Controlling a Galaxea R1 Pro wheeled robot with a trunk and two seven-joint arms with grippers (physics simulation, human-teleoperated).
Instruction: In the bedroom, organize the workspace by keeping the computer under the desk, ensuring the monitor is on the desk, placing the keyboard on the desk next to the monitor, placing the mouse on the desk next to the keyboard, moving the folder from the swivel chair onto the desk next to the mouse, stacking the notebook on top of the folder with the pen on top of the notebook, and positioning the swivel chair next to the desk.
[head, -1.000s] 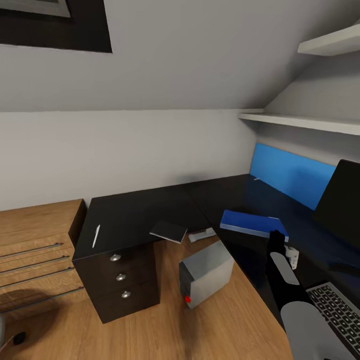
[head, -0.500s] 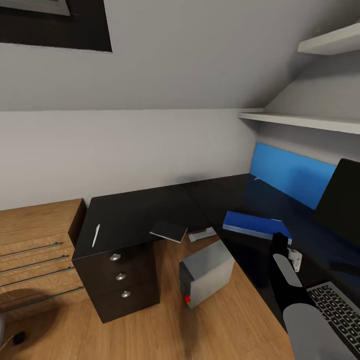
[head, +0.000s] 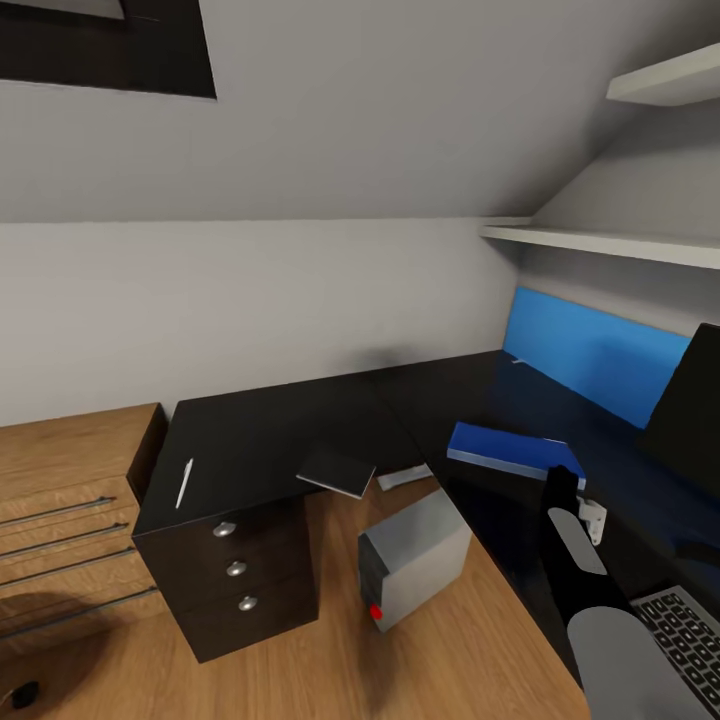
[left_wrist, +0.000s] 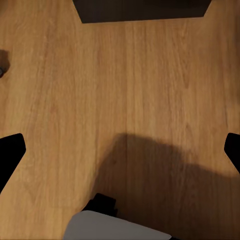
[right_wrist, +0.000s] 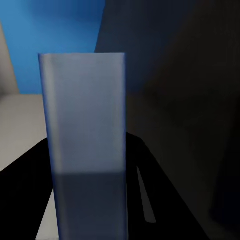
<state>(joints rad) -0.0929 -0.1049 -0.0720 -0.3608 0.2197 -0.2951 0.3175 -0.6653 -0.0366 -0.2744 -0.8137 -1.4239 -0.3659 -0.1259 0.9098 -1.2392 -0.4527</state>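
The blue folder (head: 508, 451) lies on the right wing of the black desk (head: 270, 425). My right gripper (head: 562, 478) is at its near right corner, shut on the folder's pale edge (right_wrist: 82, 135), which runs between the black fingers (right_wrist: 145, 172). The pen (head: 184, 483) and the dark notebook (head: 337, 471) lie on the left wing above the drawers. On the floor by the desk stands the grey computer (head: 415, 555), tilted. The keyboard (head: 690, 630) and the monitor (head: 692, 405) are at the right edge. My left gripper (left_wrist: 121, 152) hangs open over the wooden floor.
A light wooden drawer cabinet (head: 65, 500) stands left of the desk. A blue panel (head: 590, 350) lines the wall behind the desk, with white shelves (head: 610, 243) above. Open wooden floor (head: 300, 660) lies in front of the drawers.
My right gripper has drawn slightly right and nearer, and the folder has slid with it. The whole picture then shifted a little, so the camera moved.
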